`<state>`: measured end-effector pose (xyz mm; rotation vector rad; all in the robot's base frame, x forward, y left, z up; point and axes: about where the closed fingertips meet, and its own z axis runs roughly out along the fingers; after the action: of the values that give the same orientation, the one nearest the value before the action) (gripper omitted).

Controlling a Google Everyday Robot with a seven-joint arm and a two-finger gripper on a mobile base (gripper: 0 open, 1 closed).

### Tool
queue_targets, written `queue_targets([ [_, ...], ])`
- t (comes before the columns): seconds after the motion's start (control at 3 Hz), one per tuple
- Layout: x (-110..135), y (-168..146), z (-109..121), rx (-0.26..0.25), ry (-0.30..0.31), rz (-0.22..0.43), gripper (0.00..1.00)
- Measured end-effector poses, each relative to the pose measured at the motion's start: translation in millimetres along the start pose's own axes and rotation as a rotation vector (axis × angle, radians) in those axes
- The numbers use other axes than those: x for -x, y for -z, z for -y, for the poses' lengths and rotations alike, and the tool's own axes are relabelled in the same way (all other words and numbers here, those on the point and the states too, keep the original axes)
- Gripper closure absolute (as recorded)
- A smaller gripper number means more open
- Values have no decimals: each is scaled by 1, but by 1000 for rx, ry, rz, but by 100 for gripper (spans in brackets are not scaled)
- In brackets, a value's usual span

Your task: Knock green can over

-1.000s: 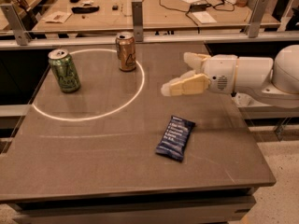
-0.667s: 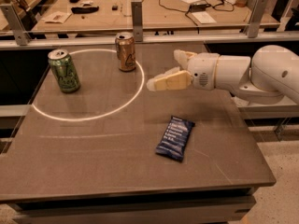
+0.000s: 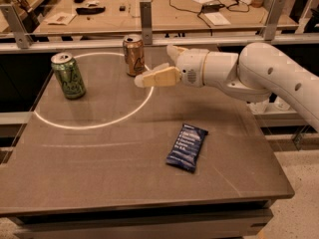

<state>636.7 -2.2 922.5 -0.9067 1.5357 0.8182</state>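
Observation:
The green can (image 3: 68, 76) stands upright at the left of the table, on the left edge of a white circle (image 3: 94, 123) marked on the tabletop. My gripper (image 3: 153, 64) is open and empty. It hovers above the table right of centre, pointing left, well to the right of the green can. One finger (image 3: 155, 77) reaches to just below and right of the gold-orange can (image 3: 133, 55). The other finger (image 3: 173, 50) sits behind it.
The gold-orange can stands upright at the back of the circle, between my gripper and the far rail. A dark blue snack packet (image 3: 187, 147) lies flat on the table's right front. A metal rail (image 3: 149, 43) runs along the far edge, with a cluttered bench behind.
My gripper and arm have moved left across the table, from the right side to beside the gold-orange can. The cans and packet have not moved.

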Motion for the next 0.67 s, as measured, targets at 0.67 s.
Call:
queue_targets([
  [0.67,6,-52,-12,47,34,-3,0],
])
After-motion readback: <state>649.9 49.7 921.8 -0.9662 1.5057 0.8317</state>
